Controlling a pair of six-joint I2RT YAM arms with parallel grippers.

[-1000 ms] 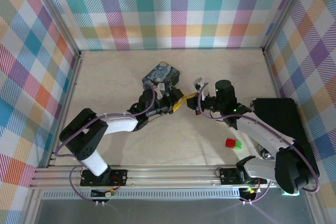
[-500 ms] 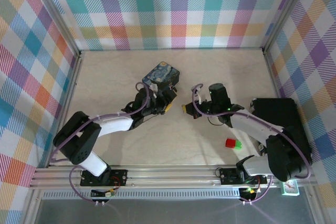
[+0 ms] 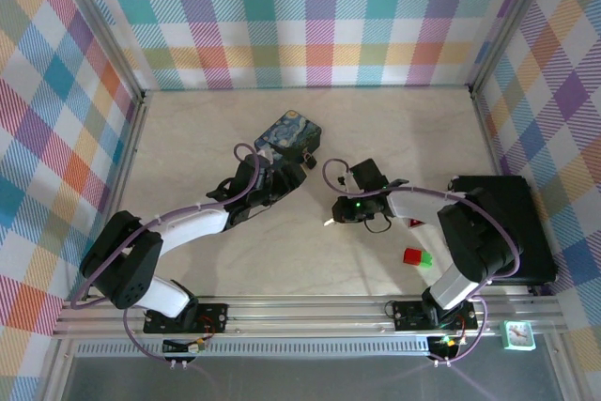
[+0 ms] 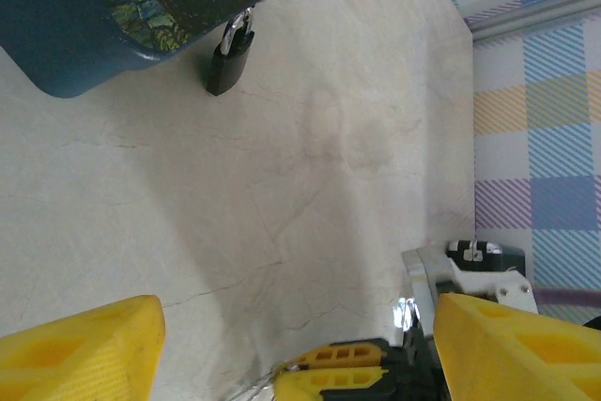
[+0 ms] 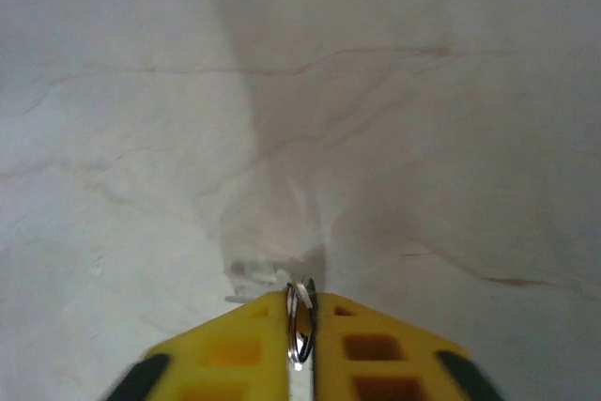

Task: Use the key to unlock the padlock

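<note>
The right gripper (image 5: pixel 300 331) is pinched together on what looks like the key (image 5: pixel 299 315), a blurred silvery sliver just above the table (image 5: pixel 423 91). The left gripper (image 4: pixel 296 316) is spread wide; the padlock (image 4: pixel 230 55) hangs from the blue tin (image 4: pixel 75 35) ahead of it.

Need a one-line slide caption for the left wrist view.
Left claw open above the table, facing the black padlock attached at the blue tin's edge.
</note>
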